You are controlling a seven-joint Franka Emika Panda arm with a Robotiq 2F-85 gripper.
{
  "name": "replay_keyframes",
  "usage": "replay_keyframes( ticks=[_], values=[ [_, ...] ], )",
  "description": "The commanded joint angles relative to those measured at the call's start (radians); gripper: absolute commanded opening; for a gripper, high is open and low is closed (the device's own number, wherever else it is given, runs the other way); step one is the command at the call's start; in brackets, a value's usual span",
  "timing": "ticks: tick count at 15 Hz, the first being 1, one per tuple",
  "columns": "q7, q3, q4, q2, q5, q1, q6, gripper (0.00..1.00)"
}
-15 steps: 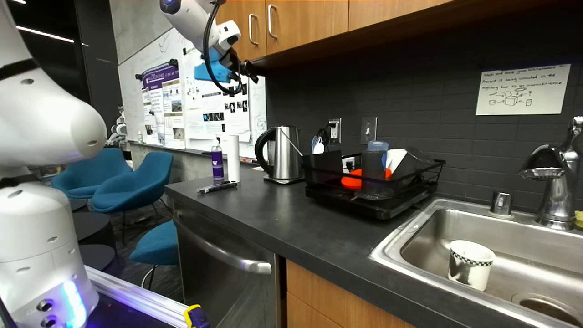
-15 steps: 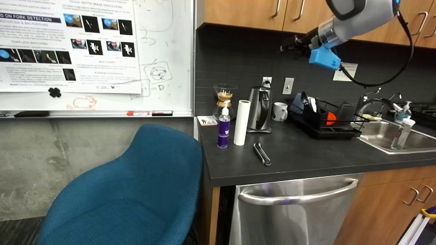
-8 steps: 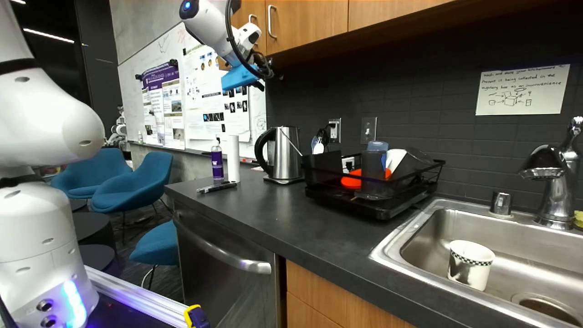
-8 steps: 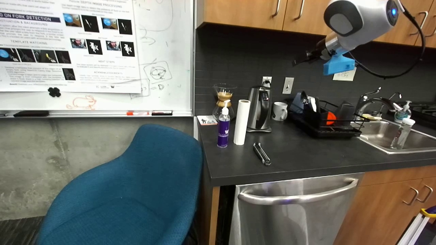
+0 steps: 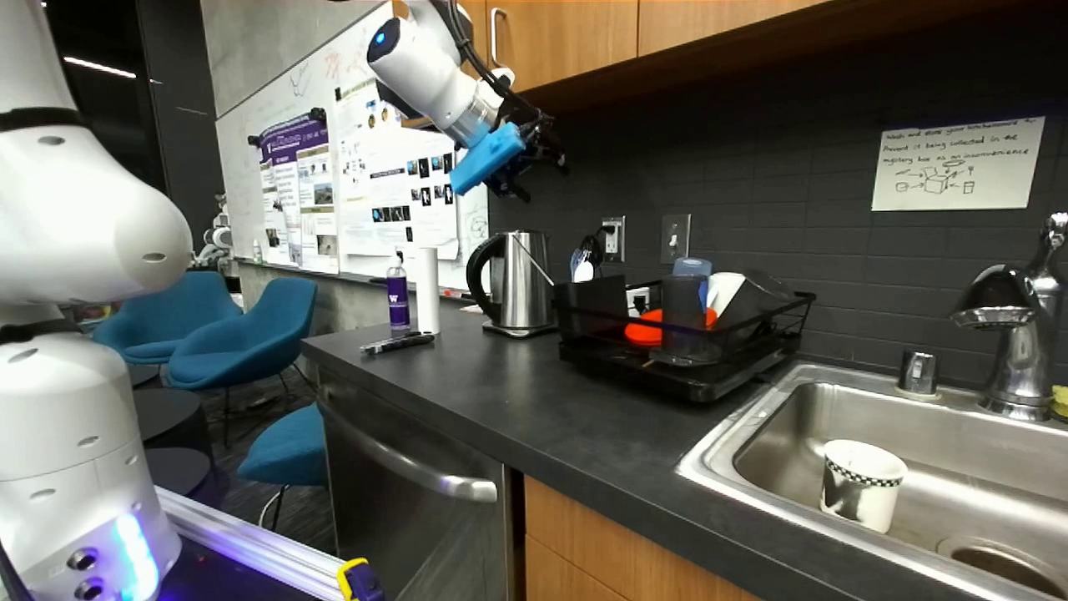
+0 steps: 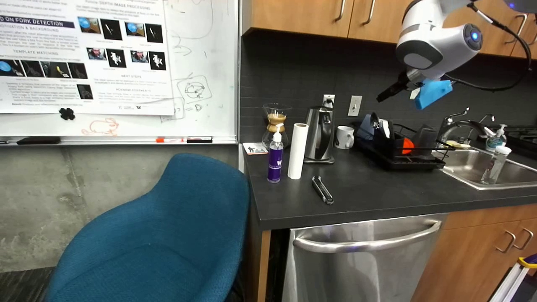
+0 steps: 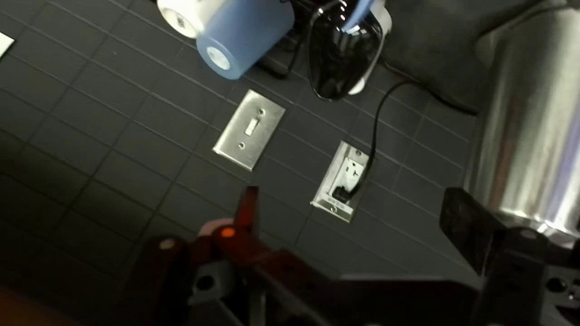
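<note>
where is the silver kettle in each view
In an exterior view: the kettle, near centre.
In an exterior view: the kettle, right of centre.
Wrist view: the kettle, cut off at the right edge.
Shared landmark: the light switch, right of it in both exterior views, left in the wrist view.

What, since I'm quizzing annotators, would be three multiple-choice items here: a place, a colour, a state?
1. Where is the rack?
A) On the floor
B) Between kettle and sink
C) Inside a cabinet

2. What colour are the chairs?
A) Blue
B) Red
C) White

3. How is the gripper?
A) Shut on the kettle
B) Shut, empty
C) Open

1 B: kettle and sink flank it in both exterior views.
2 A: both exterior views show them blue.
3 C: its fingers stand apart in the wrist view.
</note>
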Motion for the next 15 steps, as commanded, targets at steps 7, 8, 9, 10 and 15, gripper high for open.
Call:
replay_keyframes(
  ticks=[7, 8, 9, 10, 15],
  values=[
    [-0.138, -0.027, -0.332, 0.070, -0.201, 0.000, 0.013, 1.00],
    [-0.137, -0.013, -0.396, 0.102, -0.203, 0.002, 0.013, 1.00],
    [-0.136, 0.001, -0.456, 0.142, -0.200, 0.010, 0.014, 1.00],
    [-0.136, 0.015, -0.508, 0.177, -0.180, 0.017, 0.014, 1.00],
    [-0.137, 0.081, -0.684, 0.372, -0.051, 0.060, 0.014, 1.00]
  ],
)
